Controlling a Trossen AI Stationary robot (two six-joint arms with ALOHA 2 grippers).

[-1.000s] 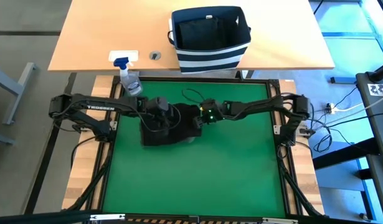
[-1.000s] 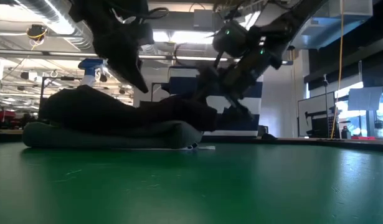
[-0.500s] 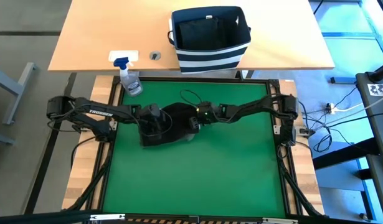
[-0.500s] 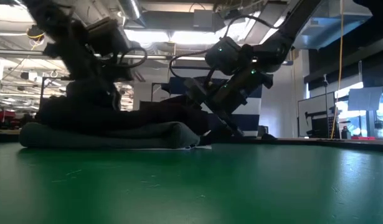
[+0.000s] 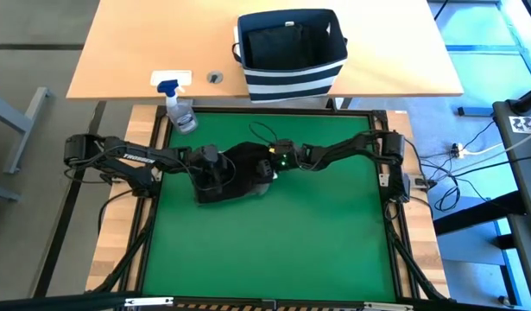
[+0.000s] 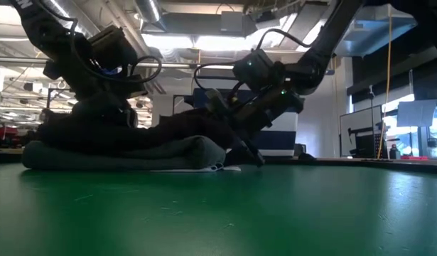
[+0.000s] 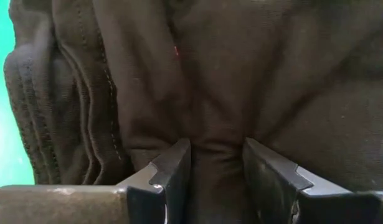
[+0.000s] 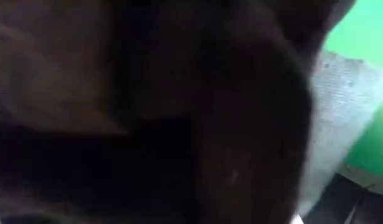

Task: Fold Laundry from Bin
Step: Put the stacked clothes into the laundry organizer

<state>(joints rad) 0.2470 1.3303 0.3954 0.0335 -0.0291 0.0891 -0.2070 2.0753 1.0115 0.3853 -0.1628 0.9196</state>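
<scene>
Two garments at least sit stacked left of centre on the green desk (image 5: 317,250): a dark garment (image 5: 235,173) on top, a light grey garment (image 6: 119,153) folded beneath it, a grey corner (image 5: 263,185) poking out lower right of the pile. Striped bin (image 5: 293,52) stands well apart, top centre of the high view, on the wooden desk (image 5: 118,52).

Left gripper (image 7: 216,165) is down on the pile's left part; its jaws are part open, pressed on the dark cloth. Right gripper (image 5: 267,169) is at the pile's right edge, low in the low view, jaws spread wide; the wrist view is filled with dark cloth, so what they touch cannot be told.

Risks, as judgement:
- Left jaws may pinch only a thin ridge; a pull could slip it free, or catch one layer and undo the fold.
- Lifting the dark garment may drag the grey one along, since they lie touching.
- Right jaws, if shut blind, could catch both garments.
- Arms are close over the pile; cables (image 5: 263,131) may snag.
- Spray bottle (image 5: 180,108), upper left on the mat, could be struck by a wide left swing.
</scene>
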